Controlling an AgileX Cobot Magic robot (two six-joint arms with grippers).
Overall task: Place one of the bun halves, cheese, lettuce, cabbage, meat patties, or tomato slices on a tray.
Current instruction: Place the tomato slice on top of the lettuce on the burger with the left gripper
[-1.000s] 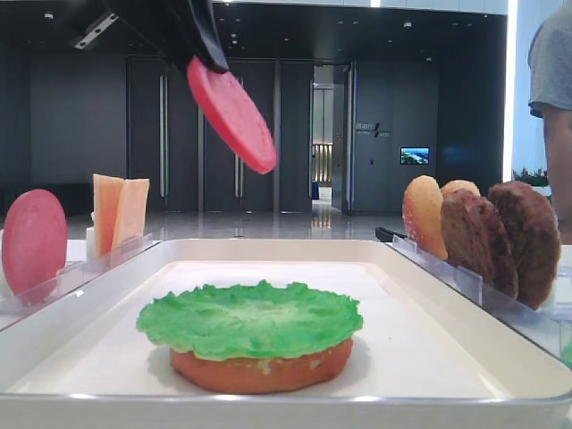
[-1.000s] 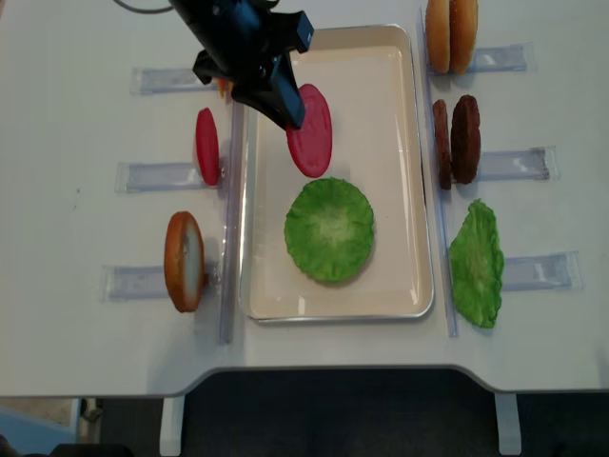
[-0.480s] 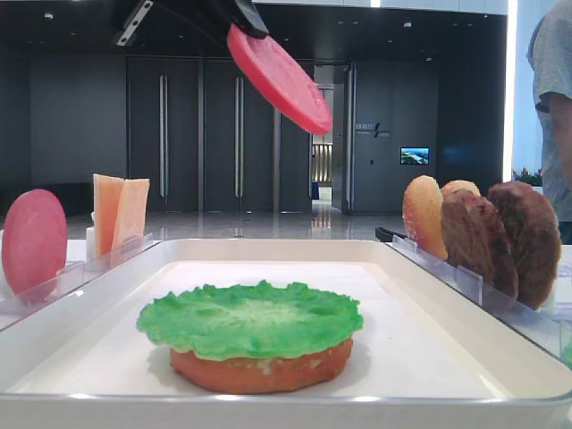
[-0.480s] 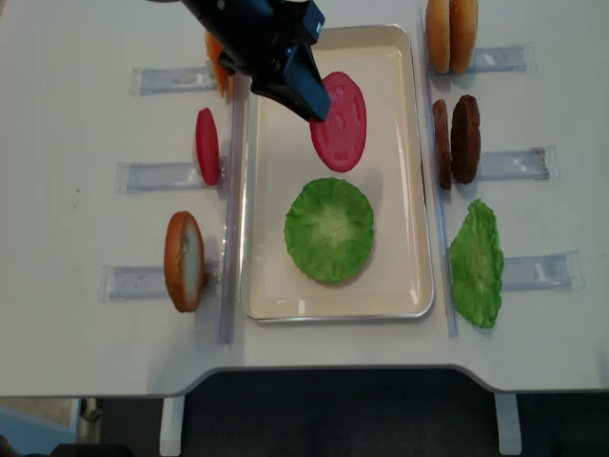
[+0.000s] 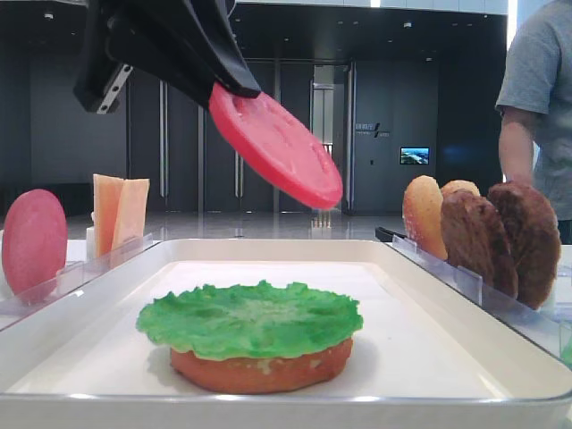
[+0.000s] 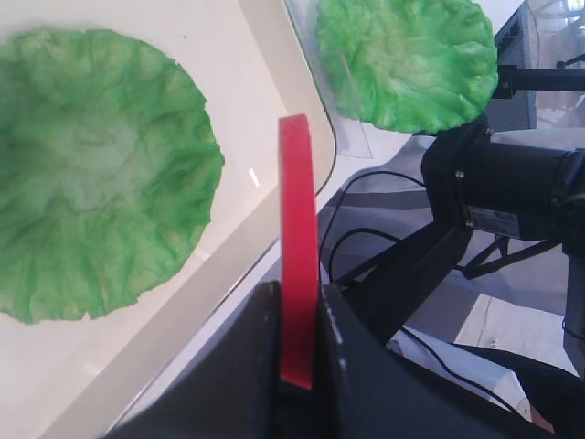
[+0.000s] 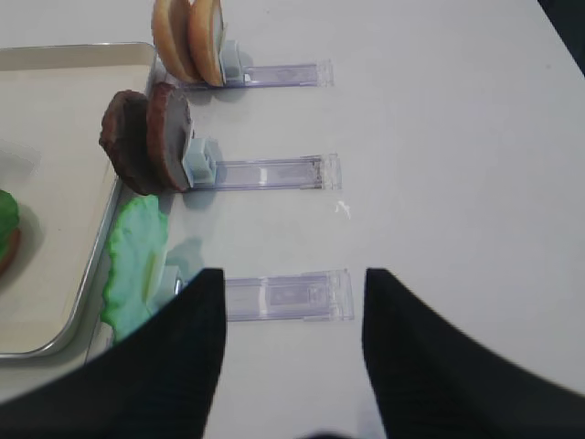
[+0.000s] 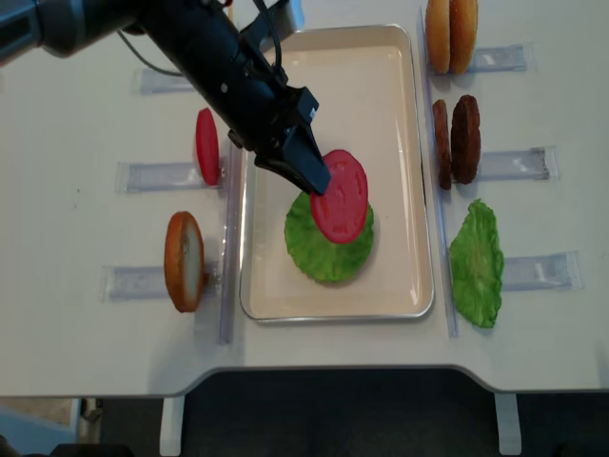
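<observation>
Centrally, the large white rectangular tray with a raised rim (image 8: 400,114) carries a ruffled bright green lettuce leaf (image 8: 328,252) on an orange-brown bun half (image 5: 259,371), and above them, not touching, hangs the smooth pinkish-red tomato slice (image 8: 340,195), tilted with its free edge lowest. The disc looks light, rigid and probably slick, so an edge pinch suits it. The black left gripper (image 6: 297,366) is pinching its rim; the right gripper (image 7: 288,320) stands spread, empty.
</observation>
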